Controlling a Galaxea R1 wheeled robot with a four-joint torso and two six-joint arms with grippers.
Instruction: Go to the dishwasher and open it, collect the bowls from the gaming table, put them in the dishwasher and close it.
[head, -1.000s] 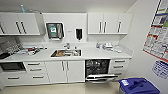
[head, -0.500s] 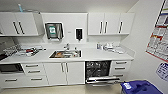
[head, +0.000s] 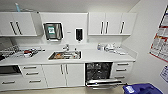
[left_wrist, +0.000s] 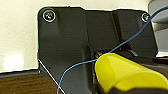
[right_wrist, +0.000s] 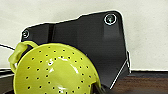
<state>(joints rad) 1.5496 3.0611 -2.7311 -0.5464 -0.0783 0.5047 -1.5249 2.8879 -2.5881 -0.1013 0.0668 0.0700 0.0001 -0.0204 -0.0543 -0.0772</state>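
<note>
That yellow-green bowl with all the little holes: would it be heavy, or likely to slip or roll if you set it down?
The bowl is probably light: it looks like thin plastic pierced with many holes. Its glossy, shiny surface suggests it could be slippery to hold. Being round-bottomed, it might rock or roll on its side, though the loop handle at its rim may stop it.

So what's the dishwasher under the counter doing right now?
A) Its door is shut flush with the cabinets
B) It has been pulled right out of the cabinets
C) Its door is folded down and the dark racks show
C: in the head view the dishwasher has its steel door lying open at the bottom, with the dark racked inside showing between the white cabinet doors and the drawers.
</note>
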